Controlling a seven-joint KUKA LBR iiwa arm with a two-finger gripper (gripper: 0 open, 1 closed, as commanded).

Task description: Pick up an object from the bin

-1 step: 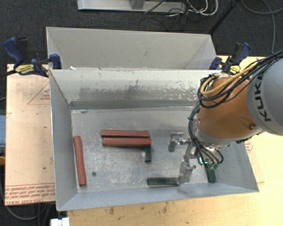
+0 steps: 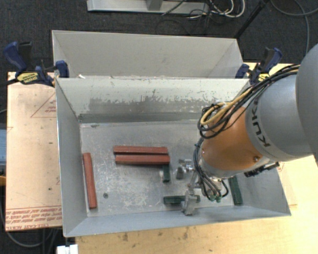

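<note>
The end effector (image 2: 190, 205) is low at the bin's (image 2: 69, 142) five o'clock. A small dark green block (image 2: 173, 200) lies just beside it at nine o'clock. Whether it is spread or pressed together, I cannot tell.

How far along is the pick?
Done: the approach. The gripper sits low by the front wall of the bin, beside a small dark green block. In hand: nothing I can confirm. Left: grasp and lift. The red-brown bars lie untouched.
</note>
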